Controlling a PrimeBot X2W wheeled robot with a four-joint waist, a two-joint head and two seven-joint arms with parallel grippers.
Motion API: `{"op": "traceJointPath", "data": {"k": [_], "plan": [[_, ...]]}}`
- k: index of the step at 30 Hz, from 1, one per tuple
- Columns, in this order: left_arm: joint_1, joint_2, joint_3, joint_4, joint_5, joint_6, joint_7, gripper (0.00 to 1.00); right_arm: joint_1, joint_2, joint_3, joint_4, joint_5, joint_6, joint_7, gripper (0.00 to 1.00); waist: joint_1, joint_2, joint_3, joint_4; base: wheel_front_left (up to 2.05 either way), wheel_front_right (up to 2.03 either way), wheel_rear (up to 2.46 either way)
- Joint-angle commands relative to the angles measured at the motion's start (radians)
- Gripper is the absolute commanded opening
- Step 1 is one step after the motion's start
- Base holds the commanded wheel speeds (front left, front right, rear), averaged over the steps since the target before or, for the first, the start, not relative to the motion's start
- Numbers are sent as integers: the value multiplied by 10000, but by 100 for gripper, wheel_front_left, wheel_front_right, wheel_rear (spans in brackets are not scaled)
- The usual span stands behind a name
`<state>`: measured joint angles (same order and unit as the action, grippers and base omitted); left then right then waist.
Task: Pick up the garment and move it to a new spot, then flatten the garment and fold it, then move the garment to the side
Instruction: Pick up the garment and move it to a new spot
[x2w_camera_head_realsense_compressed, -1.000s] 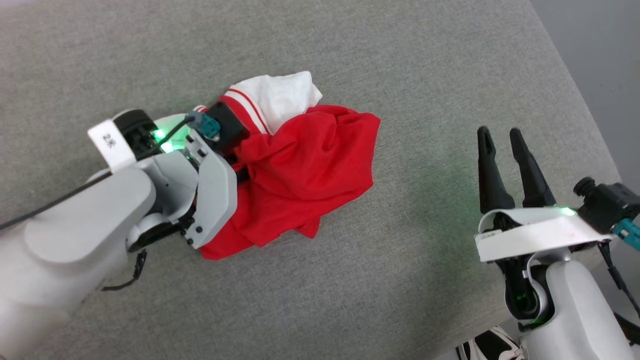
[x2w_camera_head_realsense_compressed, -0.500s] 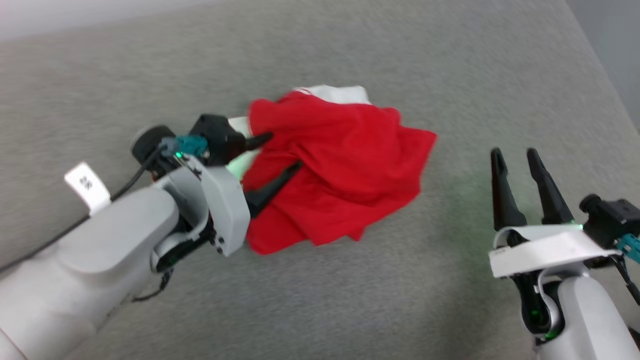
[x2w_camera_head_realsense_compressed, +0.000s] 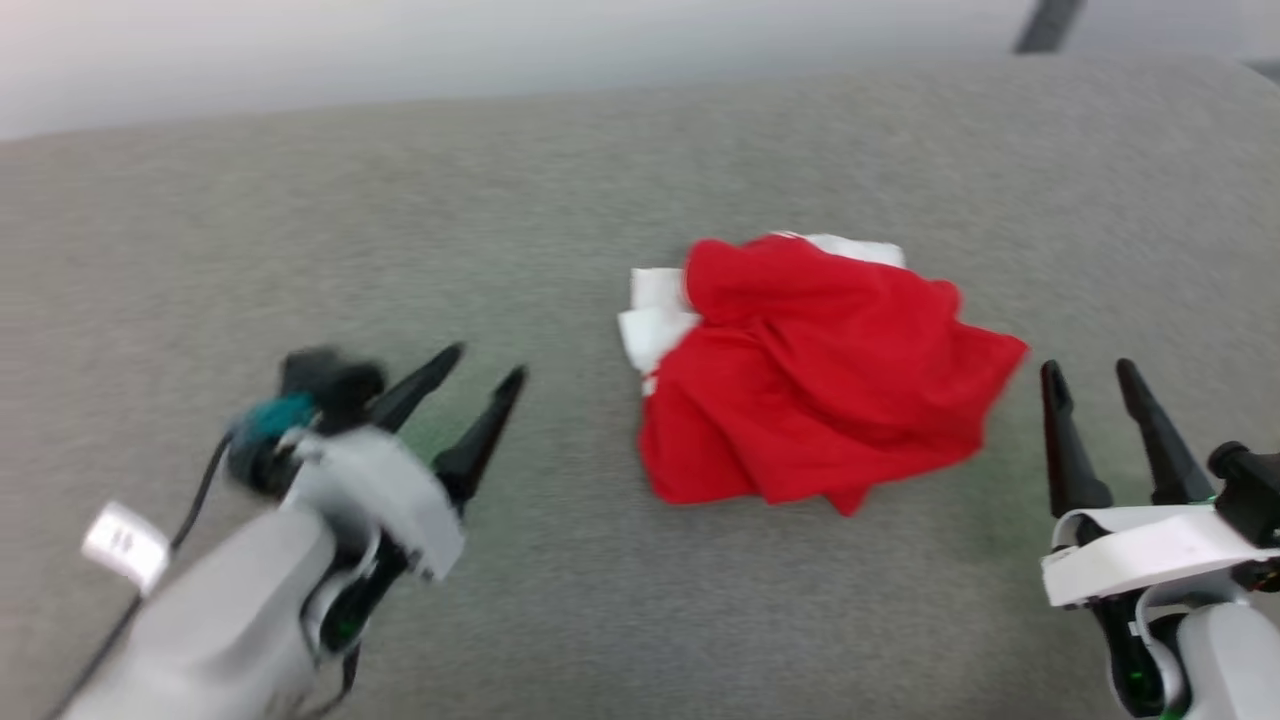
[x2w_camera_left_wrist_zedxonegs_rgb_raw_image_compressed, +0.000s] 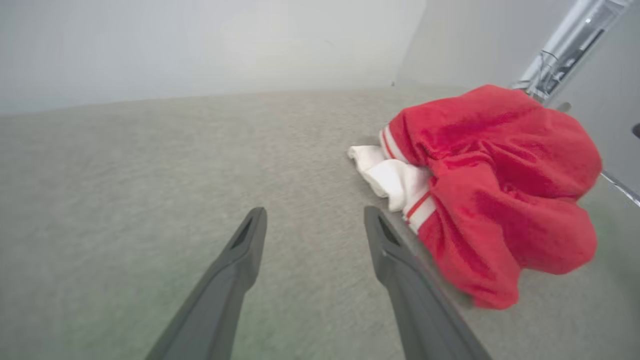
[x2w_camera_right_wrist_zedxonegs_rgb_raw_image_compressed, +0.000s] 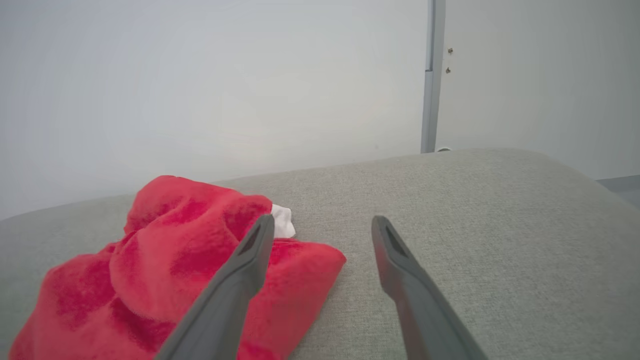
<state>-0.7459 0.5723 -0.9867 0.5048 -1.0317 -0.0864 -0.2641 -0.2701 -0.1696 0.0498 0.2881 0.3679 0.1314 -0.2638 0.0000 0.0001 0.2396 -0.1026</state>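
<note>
Grey woven fabric surface (x2w_camera_head_realsense_compressed: 300, 250), crumpled soft red garment (x2w_camera_head_realsense_compressed: 810, 400), white striped sleeves

Bright red soft jersey shirt (x2w_camera_head_realsense_compressed: 820, 390): crumpled in loose heap, not flattened, not folded. White red-striped sleeve trim (x2w_camera_left_wrist_zedxonegs_rgb_raw_image_compressed: 400, 180) bunched, poking out at heap's left side; more white at far side. Lies on grey fabric cushion (x2w_camera_head_realsense_compressed: 400, 220), right of middle, well short of far edge.
</note>
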Motion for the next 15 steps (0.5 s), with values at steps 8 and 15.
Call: {"op": "traceJointPath", "data": {"k": [8,15], "plan": [[3350,-995,4138,-428,2189,5,2,100,528,-427,-289,-25,-65,-14,-7,100,0,-1,-814,1631,0,0,0],[5385,-2112,7143,-1299,4339,-112,0,100,1029,-650,-432,14,-26,-14,-7,100,0,-1,-1293,1956,0,0,0]]}}
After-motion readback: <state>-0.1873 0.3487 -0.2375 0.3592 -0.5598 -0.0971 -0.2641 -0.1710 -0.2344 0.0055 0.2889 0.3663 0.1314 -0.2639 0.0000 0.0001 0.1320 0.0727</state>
